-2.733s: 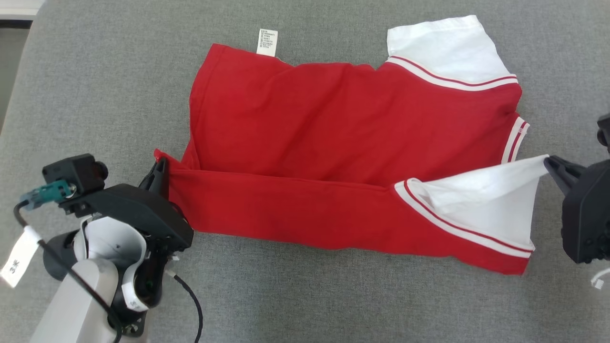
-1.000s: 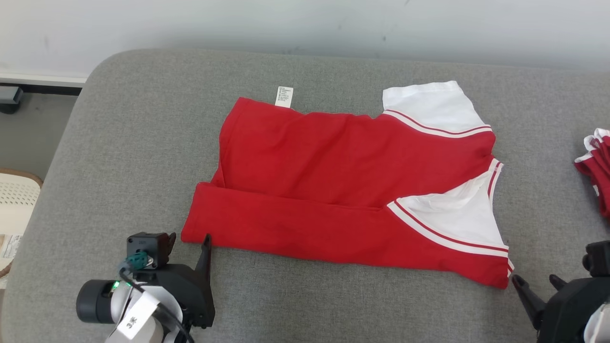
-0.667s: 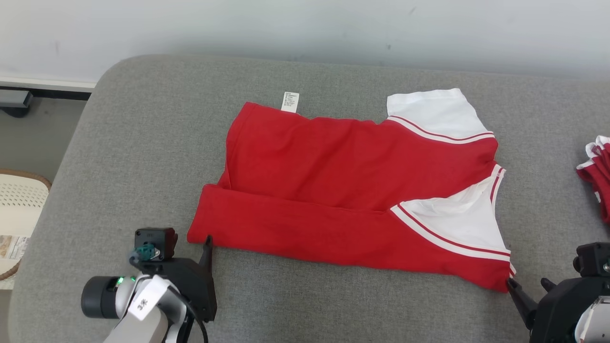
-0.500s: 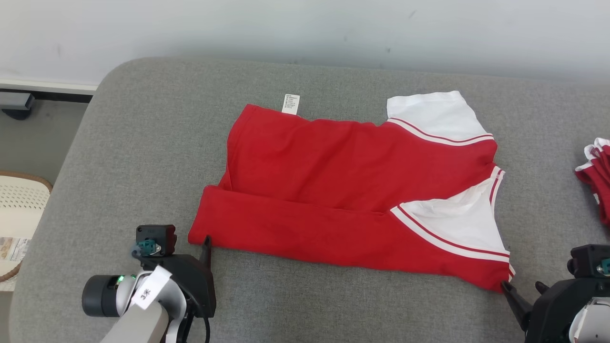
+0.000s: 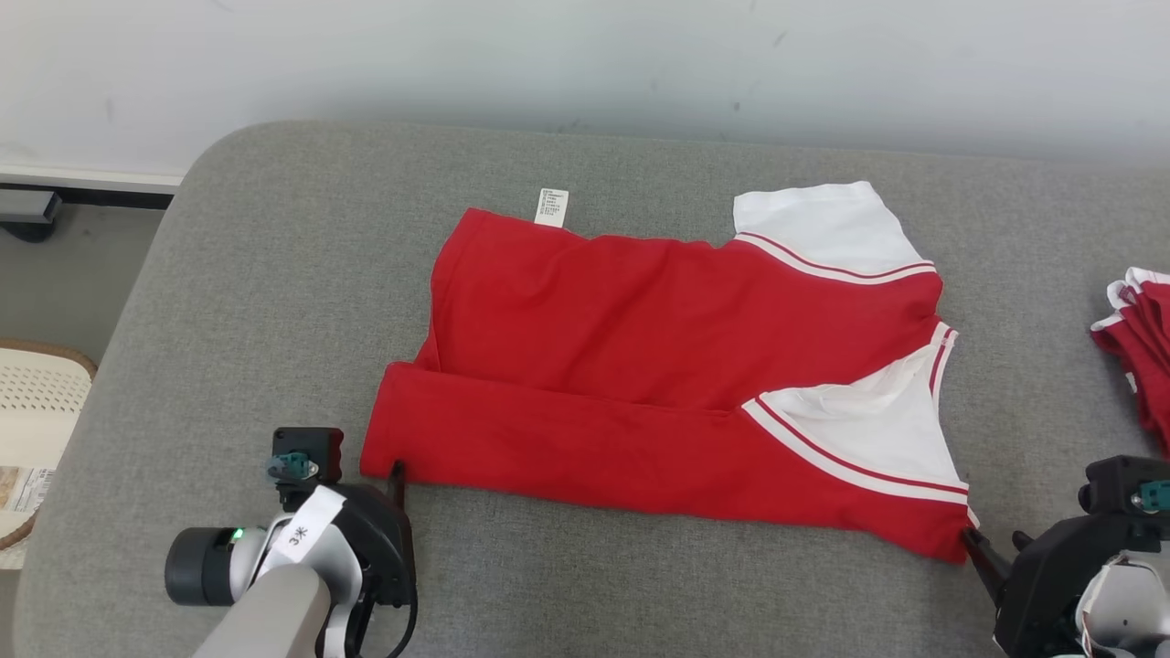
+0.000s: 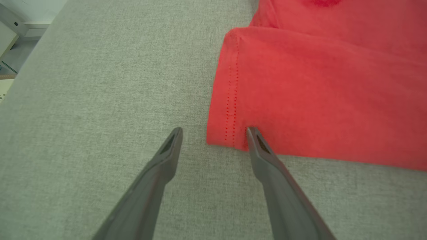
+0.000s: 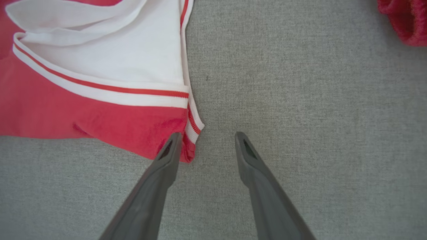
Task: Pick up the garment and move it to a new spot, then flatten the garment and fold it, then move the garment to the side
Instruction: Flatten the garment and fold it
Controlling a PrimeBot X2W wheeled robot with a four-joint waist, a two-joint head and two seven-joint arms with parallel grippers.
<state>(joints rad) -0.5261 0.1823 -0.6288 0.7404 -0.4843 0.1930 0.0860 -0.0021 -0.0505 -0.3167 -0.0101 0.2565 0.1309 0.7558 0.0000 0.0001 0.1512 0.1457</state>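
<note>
Garment point(image 5: 658, 366) lying soft, light, limp; near corners offering the best holds. Left jaws standing wide, right jaws slightly narrower, each straddling a corner, gripping nothing.

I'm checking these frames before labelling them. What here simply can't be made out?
- Care label, head view: the print is too small to read.
- Second red garment, head view: cut off by the right edge, so its full shape is unknown.
- Pale basket, head view: cut off by the left edge.
- Left pincer, left wrist view: the angle does not show whether it touches the folded garment or hovers above its corner.
</note>
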